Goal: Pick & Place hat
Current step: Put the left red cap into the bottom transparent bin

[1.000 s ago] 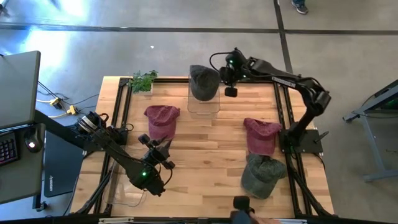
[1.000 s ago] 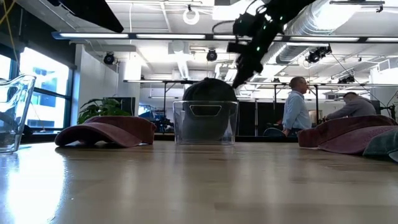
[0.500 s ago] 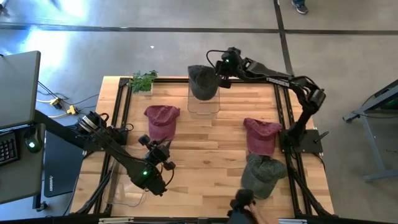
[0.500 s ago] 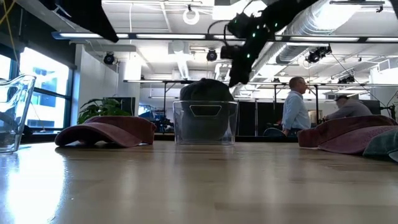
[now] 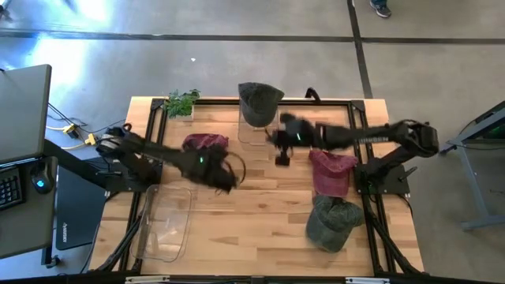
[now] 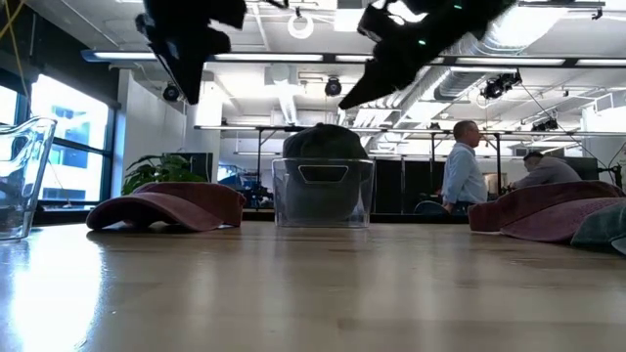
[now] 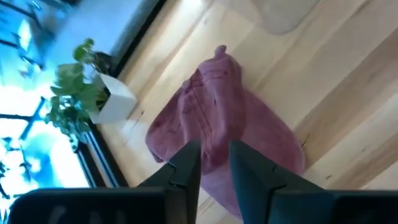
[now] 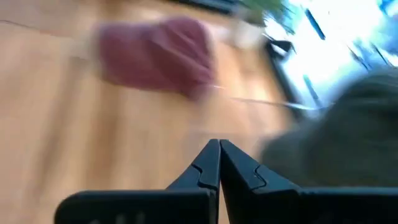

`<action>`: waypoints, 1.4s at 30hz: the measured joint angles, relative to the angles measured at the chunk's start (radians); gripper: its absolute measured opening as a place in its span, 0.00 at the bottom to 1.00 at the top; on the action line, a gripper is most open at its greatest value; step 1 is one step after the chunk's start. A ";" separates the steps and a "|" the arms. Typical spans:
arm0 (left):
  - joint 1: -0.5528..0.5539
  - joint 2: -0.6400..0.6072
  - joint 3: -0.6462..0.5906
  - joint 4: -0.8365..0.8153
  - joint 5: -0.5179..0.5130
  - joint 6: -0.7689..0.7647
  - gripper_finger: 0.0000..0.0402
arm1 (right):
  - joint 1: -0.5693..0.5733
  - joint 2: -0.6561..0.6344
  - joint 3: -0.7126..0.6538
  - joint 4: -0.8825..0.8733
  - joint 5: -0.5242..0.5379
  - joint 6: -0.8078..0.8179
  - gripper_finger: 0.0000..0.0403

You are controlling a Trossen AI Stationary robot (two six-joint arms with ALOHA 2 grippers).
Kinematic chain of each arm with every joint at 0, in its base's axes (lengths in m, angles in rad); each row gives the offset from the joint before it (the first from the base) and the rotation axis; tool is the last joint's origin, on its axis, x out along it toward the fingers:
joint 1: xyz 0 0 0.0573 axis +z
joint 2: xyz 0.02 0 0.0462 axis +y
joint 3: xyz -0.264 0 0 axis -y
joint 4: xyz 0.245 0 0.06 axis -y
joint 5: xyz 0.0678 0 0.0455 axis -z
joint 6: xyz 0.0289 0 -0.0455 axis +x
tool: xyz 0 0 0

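A dark hat (image 5: 259,101) sits crown up in a clear container (image 5: 256,136) at the far middle of the table; the low view shows the hat (image 6: 326,145) bulging above the container (image 6: 323,200). A maroon hat (image 5: 202,144) lies flat left of it. My left gripper (image 5: 227,175) hovers above this maroon hat (image 7: 217,118), its fingers (image 7: 186,163) a little apart, touching nothing. My right gripper (image 5: 282,156) hangs in the air over the table's middle, shut (image 8: 219,155) and empty, near the container.
A second maroon hat (image 5: 331,170) and a green hat (image 5: 331,222) lie near the right edge. A potted plant (image 5: 181,102) stands at the far left corner. A clear pitcher-like container (image 5: 166,225) lies near left. People (image 6: 465,176) stand beyond the table.
My left gripper has swung from the near-left part of the table toward the far edge, ending above the left maroon hat. My right gripper has pulled away from the dark hat on the container and moved toward the near edge, over the table's middle.
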 joint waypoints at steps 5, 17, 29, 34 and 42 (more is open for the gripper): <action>0.188 -0.078 0.001 0.056 0.137 0.185 0.14 | 0.173 -0.016 -0.262 0.341 0.009 0.081 0.01; 0.620 -0.089 -0.072 0.223 0.469 0.518 0.46 | 0.322 -0.016 -0.498 0.747 0.080 0.030 0.00; 0.758 -0.088 -0.364 0.596 0.597 0.612 0.53 | 0.321 -0.016 -0.499 0.721 0.024 0.032 0.01; 0.764 -0.088 -0.469 0.696 0.609 0.612 0.53 | 0.321 -0.016 -0.499 0.723 0.023 0.032 0.02; 0.769 -0.053 -0.530 0.772 0.584 0.591 0.47 | 0.321 -0.016 -0.499 0.730 0.023 0.032 0.01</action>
